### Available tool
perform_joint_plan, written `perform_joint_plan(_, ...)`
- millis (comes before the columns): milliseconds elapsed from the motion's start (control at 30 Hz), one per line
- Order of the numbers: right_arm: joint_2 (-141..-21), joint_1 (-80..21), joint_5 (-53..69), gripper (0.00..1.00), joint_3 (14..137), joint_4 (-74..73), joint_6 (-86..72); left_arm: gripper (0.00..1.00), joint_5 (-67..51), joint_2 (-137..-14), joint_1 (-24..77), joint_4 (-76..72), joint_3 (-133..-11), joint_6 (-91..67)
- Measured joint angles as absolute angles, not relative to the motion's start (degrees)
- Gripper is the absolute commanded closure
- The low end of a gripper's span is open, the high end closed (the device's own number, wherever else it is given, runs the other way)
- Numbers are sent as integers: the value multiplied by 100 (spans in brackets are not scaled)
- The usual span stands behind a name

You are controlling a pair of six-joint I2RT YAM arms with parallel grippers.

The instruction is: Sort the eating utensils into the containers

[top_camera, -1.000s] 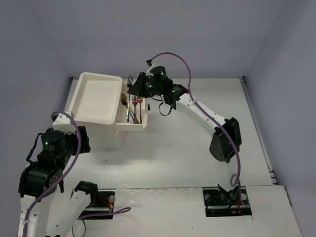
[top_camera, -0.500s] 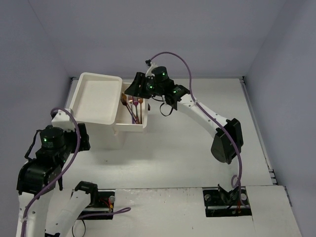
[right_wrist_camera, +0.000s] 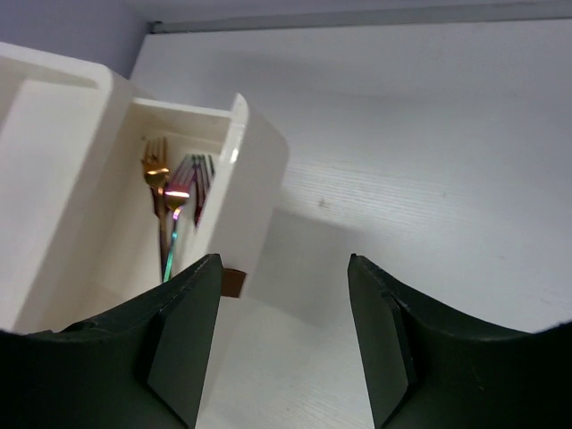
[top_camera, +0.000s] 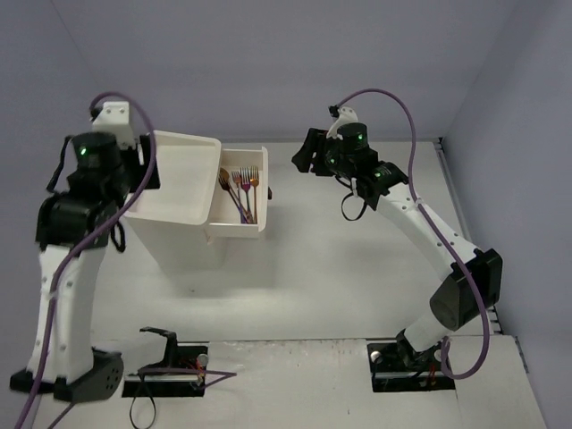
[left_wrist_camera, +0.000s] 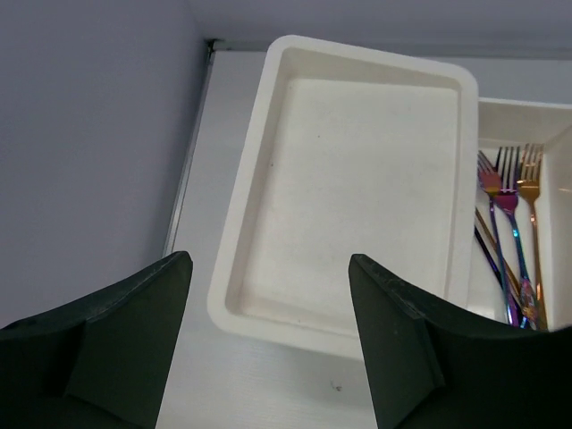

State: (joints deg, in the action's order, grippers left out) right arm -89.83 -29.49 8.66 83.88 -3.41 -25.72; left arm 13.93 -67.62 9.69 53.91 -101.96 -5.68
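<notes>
- We are seeing the white drawer unit standing on the table, left of centre.
- The top drawer, shallow and white, is sitting at the top of the unit with its bare floor showing.
- The side drawer is sticking out of the unit's right side, just beside the top drawer, with a small brown handle on its outer wall.
- We are counting 4 forks lying in the side drawer, 2 rainbow, 1 gold and 1 dark, tines pointing away from the arm bases.
- At least 1 more slim utensil is lying under them; we cannot tell which kind.
- The left gripper is hovering above the top drawer's left part, jaws spread wide and gripping nothing.
- The right gripper is hanging over the table, right of the side drawer and not touching it, jaws spread wide and gripping nothing.
</notes>
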Motion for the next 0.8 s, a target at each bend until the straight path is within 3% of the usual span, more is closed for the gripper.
perform_joint_plan(300,-9227,-2928,817,43,7863,-508,-2172,32,266,-9157,-396,5287,-11195,-282)
perform_joint_plan(567,-9736,-2997,888,43,7918,-501,-2032,43,-357,-9405,-611,5310,-11300,-9)
perform_joint_plan(800,-10202,-3393,918,43,8216,-497,-1999,46,-563,-9471,-731,5297,-11175,90)
